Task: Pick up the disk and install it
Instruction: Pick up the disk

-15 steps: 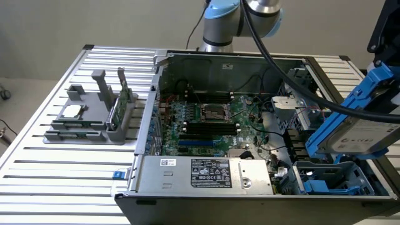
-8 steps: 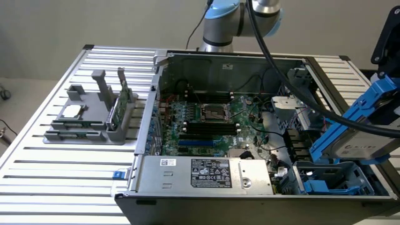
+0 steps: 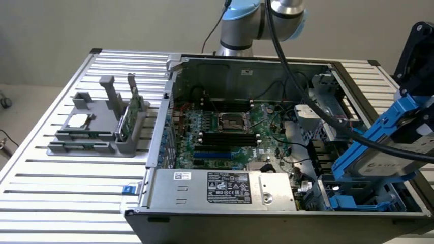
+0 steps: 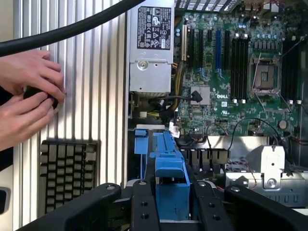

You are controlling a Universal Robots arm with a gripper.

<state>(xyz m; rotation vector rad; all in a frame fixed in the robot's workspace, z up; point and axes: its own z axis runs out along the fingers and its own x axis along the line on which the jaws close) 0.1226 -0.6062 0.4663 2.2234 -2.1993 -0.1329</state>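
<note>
- at the exterior view's left, a grey holder [image 3: 101, 129] sits on the slatted metal surface [image 3: 61, 198]. a small silver chip [image 3: 78, 120] lies flat on it and a thin green circuit stick [image 3: 124, 122] stands on edge in it.
- in the middle is the open computer case [image 3: 237, 68], with the green motherboard [image 3: 230, 127] on its floor and the boxy power supply [image 3: 224, 188] along the near edge, label up.
- a thick black cable [image 3: 318, 109] crosses above the case toward the exterior view's right.
- at the exterior view's right, the tool [image 3: 417, 129] holds the disk [image 3: 383, 160] by its blue carrier. the disk is tilted and hangs over the blue drive bay [image 3: 359, 201] in the case's near corner. whether it touches the bay i cannot tell.
- in the wrist view, the tool [image 4: 171, 211] has a black finger [image 4: 144, 207] on each side of the disk [image 4: 169, 168].
- beside the case, a person's hands [image 4: 29, 77] grip a small dark object over the slats, near a keyboard [image 4: 67, 173].
</note>
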